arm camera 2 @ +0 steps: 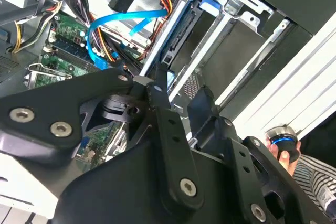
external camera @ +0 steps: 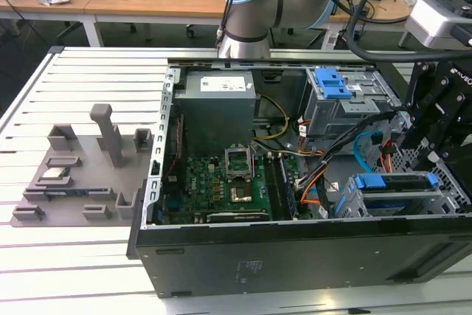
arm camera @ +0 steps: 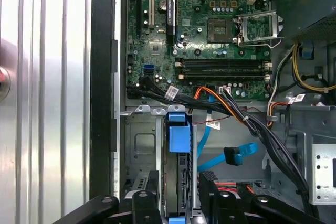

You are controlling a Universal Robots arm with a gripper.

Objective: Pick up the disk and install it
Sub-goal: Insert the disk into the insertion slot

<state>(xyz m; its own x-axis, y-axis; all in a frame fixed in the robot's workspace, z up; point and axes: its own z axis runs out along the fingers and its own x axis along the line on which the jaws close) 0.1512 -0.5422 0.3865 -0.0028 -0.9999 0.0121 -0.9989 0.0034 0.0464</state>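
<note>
The disk [arm camera: 177, 153] stands on edge in a slot of the silver drive cage [arm camera: 137, 145] at the front corner of the open computer case, its blue bracket [arm camera: 177, 128] showing at the end. In the exterior view the disk [external camera: 394, 182] sits in that cage at the right. My gripper [arm camera: 179, 177] hangs over the cage, open. Its two black fingers [arm camera: 151, 187] stand one on each side of the disk's edge, with a thin gap on one side. The second wrist view looks along the fingers [arm camera 2: 157, 90] towards the cage [arm camera 2: 210, 35].
The motherboard [external camera: 221, 182], grey power supply [external camera: 219, 105] and bundles of cables [external camera: 317, 175] fill the case. A second cage with a blue latch [external camera: 332, 82] sits behind. A grey fixture tray [external camera: 81, 175] lies on the slatted table. A hand [arm camera 2: 286, 156] holds a button nearby.
</note>
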